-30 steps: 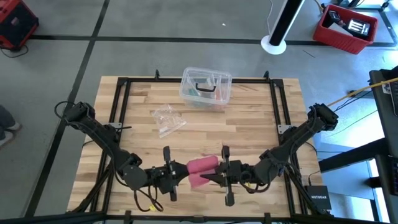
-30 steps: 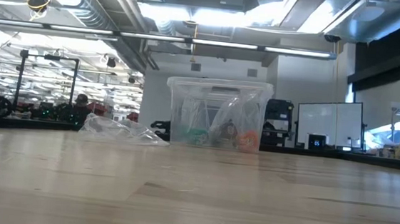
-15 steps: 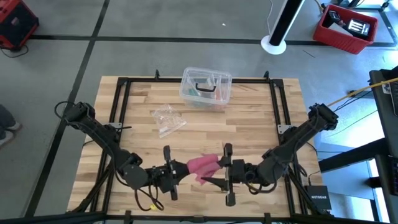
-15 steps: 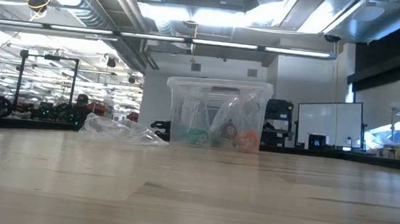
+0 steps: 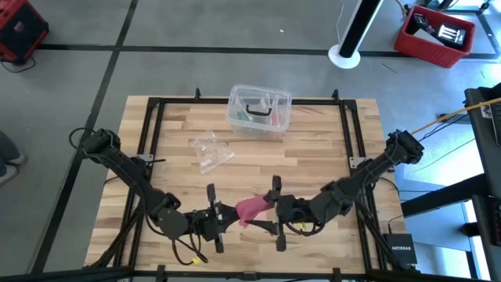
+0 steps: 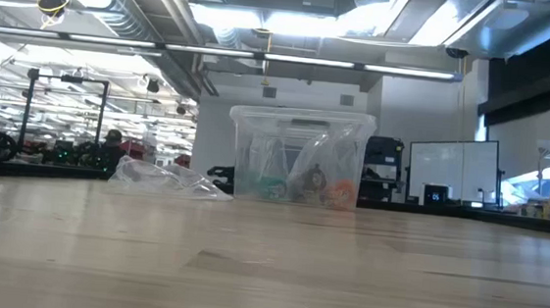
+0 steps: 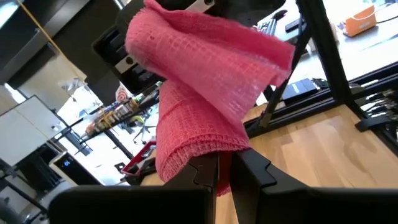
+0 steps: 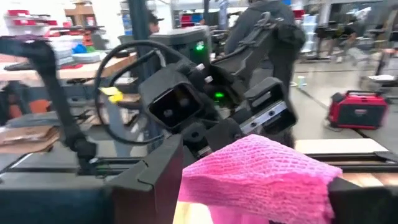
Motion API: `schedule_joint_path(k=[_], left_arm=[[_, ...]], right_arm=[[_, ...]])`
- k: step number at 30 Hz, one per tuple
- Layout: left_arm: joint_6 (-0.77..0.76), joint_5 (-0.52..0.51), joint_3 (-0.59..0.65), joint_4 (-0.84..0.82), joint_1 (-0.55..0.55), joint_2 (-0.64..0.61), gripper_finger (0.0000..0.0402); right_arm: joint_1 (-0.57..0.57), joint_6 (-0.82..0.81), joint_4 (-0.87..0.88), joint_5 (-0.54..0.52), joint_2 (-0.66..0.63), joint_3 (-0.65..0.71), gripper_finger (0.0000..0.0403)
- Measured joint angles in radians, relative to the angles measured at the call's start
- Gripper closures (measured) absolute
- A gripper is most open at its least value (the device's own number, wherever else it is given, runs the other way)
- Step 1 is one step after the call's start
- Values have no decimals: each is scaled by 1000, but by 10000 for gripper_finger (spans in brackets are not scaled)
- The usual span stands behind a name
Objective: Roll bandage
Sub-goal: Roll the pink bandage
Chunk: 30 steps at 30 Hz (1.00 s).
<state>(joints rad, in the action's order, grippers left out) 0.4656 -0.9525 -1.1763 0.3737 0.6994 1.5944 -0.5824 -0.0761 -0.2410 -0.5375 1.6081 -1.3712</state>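
Observation:
The pink bandage [image 5: 250,207] hangs above the table's near middle as a loose, partly wound bundle between my two grippers; the left wrist view shows the bandage [image 7: 205,93] close up. My left gripper [image 5: 225,217] comes level from the table's left and is shut on it. My right gripper [image 5: 264,215] comes level from the right and stands open, one finger on either side of the bandage's [image 8: 261,171] far end. The low view shows neither gripper nor the bandage. My left gripper pinches the bandage's lower wound end [image 7: 214,168] between its two fingers, coming level from the table's left. The bandage stands out past the fingertips, lifted clear of the table, with a loose flap [image 7: 249,56] folded over its top. Whether my right gripper touches the bandage I cannot tell.
A clear plastic box [image 5: 260,110] with small items stands at the table's far middle. A crumpled clear wrapper [image 5: 211,150] lies to its near left. Black frame rails [image 5: 153,149] run along the table's sides. Bare wood lies between the box and the grippers.
My right gripper has opened, letting go of the bandage, and has moved toward the table's left, closer to my left gripper. The bandage, earlier stretched between both grippers, now sits as a shorter bunch held by the left gripper.

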Motion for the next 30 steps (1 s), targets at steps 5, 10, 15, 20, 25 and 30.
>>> schedule_joint_path(k=[5,10,15,20,25,30], left_arm=[[-36,0,0,0,-3,0,384],[-38,3,0,-3,-3,0,384],[-103,6,0,-7,-7,7,384],[-250,7,0,-27,-21,46,384],[-391,7,28,-14,-23,100,384],[-578,15,106,35,-27,155,384]], right_arm=[[2,27,0,-74,1,0,219],[2,-104,30,-124,1,0,219],[5,-157,140,-225,1,-1,212],[9,-246,264,-227,5,-1,201],[8,-345,345,-228,29,24,201],[8,-472,353,-229,70,107,200]])
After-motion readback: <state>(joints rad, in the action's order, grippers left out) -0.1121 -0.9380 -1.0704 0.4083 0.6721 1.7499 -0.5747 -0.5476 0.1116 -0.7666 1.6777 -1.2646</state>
